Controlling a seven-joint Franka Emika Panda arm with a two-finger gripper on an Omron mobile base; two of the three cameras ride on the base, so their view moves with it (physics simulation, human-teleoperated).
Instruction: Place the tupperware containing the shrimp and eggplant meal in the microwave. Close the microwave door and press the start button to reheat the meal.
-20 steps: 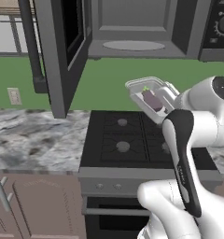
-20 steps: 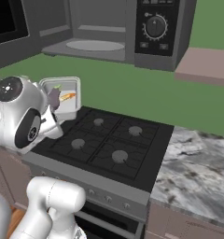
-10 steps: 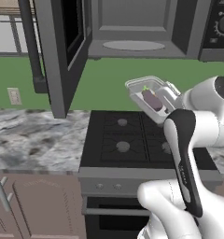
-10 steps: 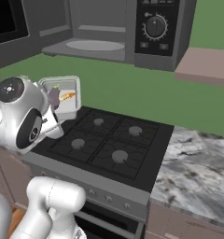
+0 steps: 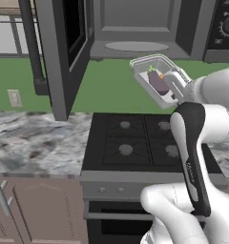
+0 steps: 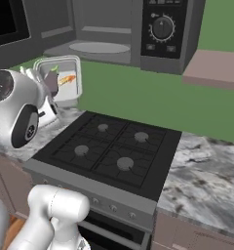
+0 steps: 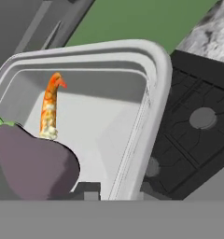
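The clear tupperware (image 5: 146, 66) hangs tilted in the air above the black stove (image 5: 135, 138), just below the open front of the microwave (image 5: 135, 19). In it lie a dark purple eggplant (image 7: 32, 163) and an orange shrimp (image 7: 49, 107). My gripper (image 5: 176, 93) is shut on the tub's near wall, one finger tip (image 7: 88, 190) inside the rim. The pale turntable (image 5: 136, 46) lies in the cavity. The microwave door (image 5: 64, 52) stands swung open at the left. From the right, the tupperware (image 6: 58, 80) sits left of the dial panel (image 6: 163, 28).
Marble counter (image 5: 35, 138) lies left of the stove, with more counter (image 6: 206, 180) on its right side. A wooden shelf (image 6: 216, 66) juts out right of the microwave. The green wall (image 6: 153, 93) lies behind the stove. Cabinet doors (image 5: 35, 209) sit below the counter.
The tupperware has risen in my gripper, closer to the microwave's opening. The grip is unchanged and the door has not moved.
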